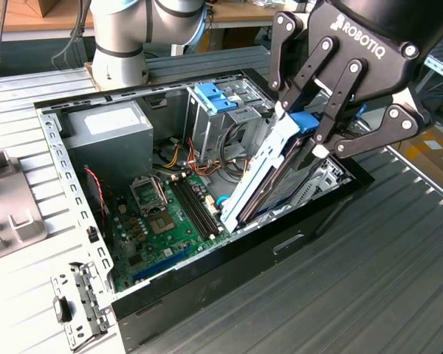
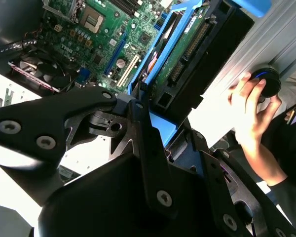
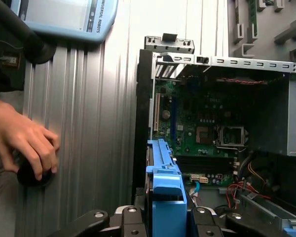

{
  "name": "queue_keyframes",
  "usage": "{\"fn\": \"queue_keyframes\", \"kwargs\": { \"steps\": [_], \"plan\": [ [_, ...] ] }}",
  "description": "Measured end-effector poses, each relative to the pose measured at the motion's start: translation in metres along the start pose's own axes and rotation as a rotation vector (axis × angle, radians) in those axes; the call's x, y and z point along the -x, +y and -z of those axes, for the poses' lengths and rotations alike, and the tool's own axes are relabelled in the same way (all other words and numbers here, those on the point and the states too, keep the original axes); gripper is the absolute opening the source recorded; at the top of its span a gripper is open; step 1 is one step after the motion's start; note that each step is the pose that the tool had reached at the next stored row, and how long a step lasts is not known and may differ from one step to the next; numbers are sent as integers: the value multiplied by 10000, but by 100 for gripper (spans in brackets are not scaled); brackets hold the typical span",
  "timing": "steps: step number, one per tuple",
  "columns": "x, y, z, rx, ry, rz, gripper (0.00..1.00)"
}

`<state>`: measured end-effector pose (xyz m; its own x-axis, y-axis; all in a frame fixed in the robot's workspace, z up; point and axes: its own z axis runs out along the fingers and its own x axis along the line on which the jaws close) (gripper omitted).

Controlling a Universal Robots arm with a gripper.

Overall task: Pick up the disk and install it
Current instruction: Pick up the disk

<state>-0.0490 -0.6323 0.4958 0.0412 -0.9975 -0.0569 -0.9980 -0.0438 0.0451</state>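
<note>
In the exterior view, going left to right, the open computer case (image 1: 207, 287) lies on its side on the ribbed metal tabletop (image 1: 384, 287), with the removed side panel (image 1: 18, 214) off at the nine o'clock edge. Inside the case, the grey power-supply box (image 1: 107, 136) with its white sticker sits at about ten o'clock. Below it, toward seven o'clock, the green motherboard (image 1: 166, 221) covers the floor of the case, its processor socket bare. Red, yellow and orange wires (image 1: 199, 158) run across the middle. At twelve o'clock stands the drive cage (image 1: 221, 118), topped by a light-blue latch piece (image 1: 214, 97).

And here's the action: at about three o'clock the black tool (image 1: 310, 136) is pinching the disk (image 1: 269, 173) by its upper end, fingers pressed against the blue tab. The disk hangs steeply tilted, its blue rail showing, and its lower end dips inside the case near the front wall, just beside the motherboard's edge. It is not seated flat in any bay.

In the first wrist view, the disk (image 3: 165, 182) points from the tool (image 3: 165, 219) into the open case (image 3: 144, 123), and a person's hand (image 3: 24, 145) rests on a black knob on the tabletop. In the second wrist view the same hand (image 2: 251, 108) grips that knob beside the disk (image 2: 187, 54).
</note>
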Motion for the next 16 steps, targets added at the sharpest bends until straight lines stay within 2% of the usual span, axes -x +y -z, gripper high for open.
{"fn": "queue_keyframes", "kwargs": {
  "steps": [12, 16],
  "plan": [
    [-4, -84, -3, 0, 0, -1, 37],
    [-6, -132, -4, 0, 0, 0, 37]
  ]
}}
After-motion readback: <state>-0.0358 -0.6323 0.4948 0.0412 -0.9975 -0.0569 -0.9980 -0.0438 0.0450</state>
